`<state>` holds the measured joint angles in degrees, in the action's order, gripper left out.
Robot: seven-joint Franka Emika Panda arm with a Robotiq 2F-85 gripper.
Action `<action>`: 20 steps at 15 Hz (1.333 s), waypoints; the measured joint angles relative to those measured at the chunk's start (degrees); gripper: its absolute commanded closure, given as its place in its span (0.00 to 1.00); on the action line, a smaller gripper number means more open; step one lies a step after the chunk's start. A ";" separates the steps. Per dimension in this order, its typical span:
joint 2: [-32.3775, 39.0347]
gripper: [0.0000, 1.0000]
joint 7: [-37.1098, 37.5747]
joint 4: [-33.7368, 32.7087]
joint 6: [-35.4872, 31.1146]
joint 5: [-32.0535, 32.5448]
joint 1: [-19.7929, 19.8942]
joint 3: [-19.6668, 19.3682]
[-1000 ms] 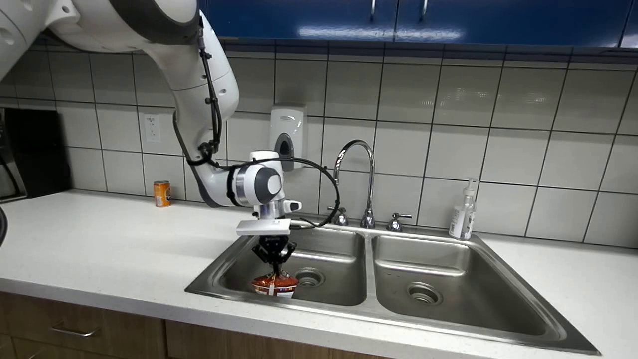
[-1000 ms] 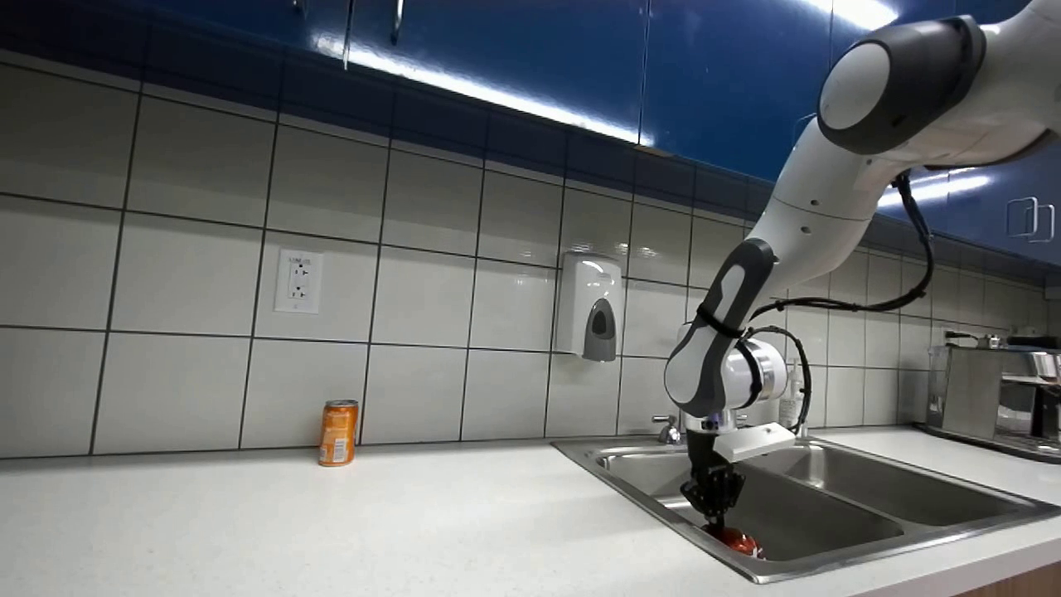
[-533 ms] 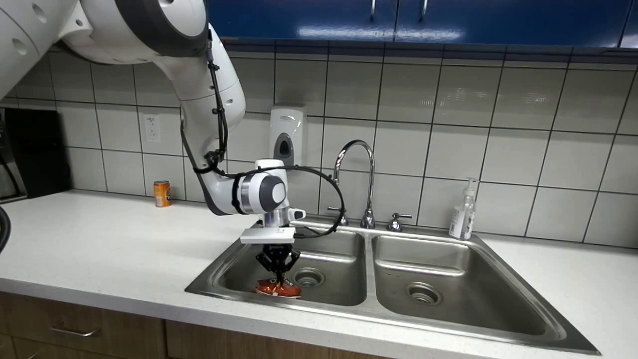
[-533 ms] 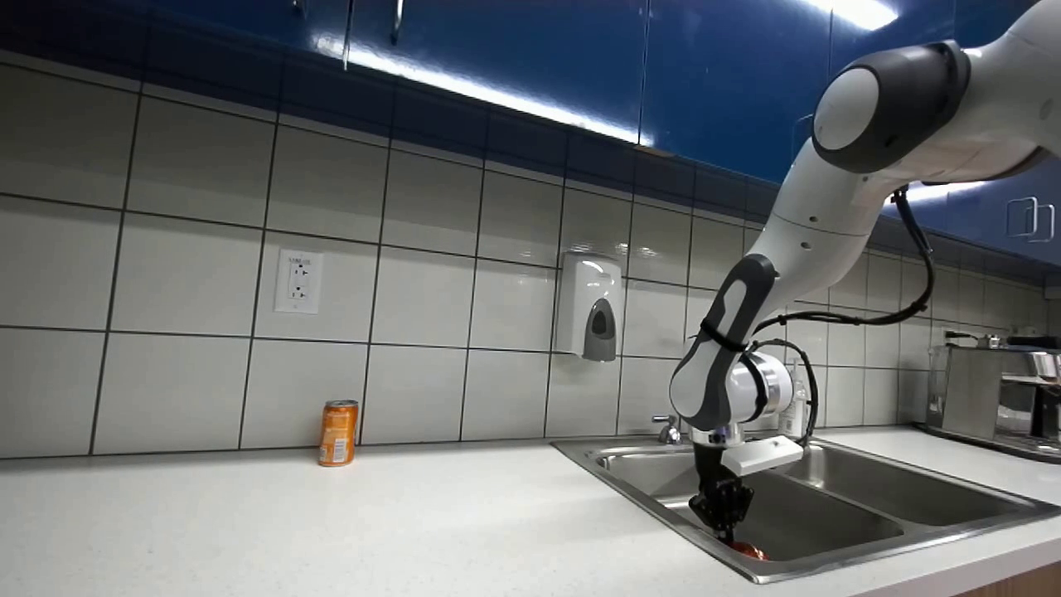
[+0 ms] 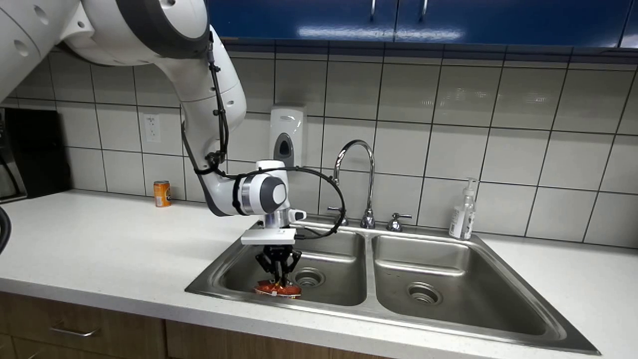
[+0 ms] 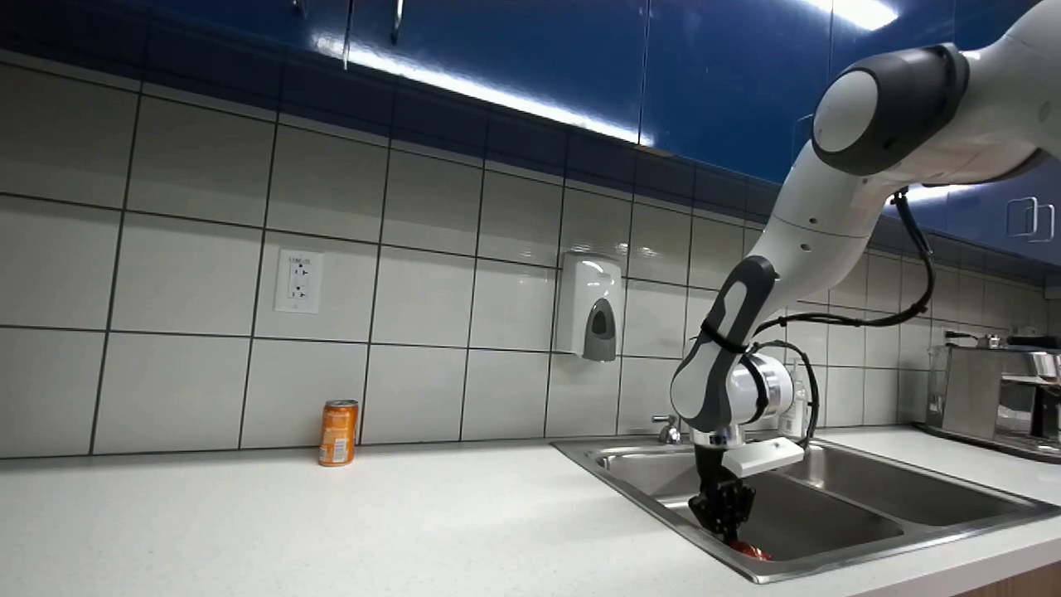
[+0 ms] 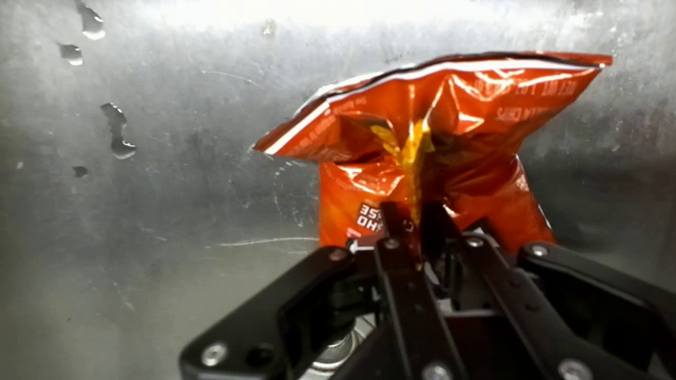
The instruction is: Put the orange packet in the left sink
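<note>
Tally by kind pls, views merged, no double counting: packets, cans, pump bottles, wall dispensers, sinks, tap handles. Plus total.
Orange packet: 1
Orange can: 1
Pump bottle: 1
Wall dispenser: 1
Sinks: 2 (left sink, right sink)
Tap handles: 2
Total: 8

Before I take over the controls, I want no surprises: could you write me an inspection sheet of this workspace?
Surface: white counter with a steel double sink set in; drops, probably water, on the metal in the wrist view.
Job's things: orange packet inside the left sink, toward the front; contact with the bottom not clearly seen.
Clutter: orange can upright by the tiled wall; pump bottle behind the right basin; dark appliance on the counter.
Gripper: partly open, jaws slightly parted at the packet's crease; touching or not, cannot tell.
Cables: black cable strapped along the arm, a free loop standing out.
Surroundings: faucet, wall dispenser, blue cabinets overhead.
</note>
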<state>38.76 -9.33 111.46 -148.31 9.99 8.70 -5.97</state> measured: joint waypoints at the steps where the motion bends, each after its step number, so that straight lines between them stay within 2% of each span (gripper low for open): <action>1: 0.00 0.42 -0.01 -0.07 0.00 0.00 0.00 0.00; 5: -0.15 0.11 -0.02 -0.63 0.00 0.00 0.00 0.00; 7: -0.83 0.00 -0.02 -0.71 0.00 0.00 0.01 0.00; 14: -5.93 0.00 -0.10 0.55 0.00 0.00 0.20 -0.05; 20: -13.80 0.00 -0.17 6.65 0.55 0.00 0.14 -0.08</action>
<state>24.97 -9.50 118.11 -147.76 10.00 8.84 -6.05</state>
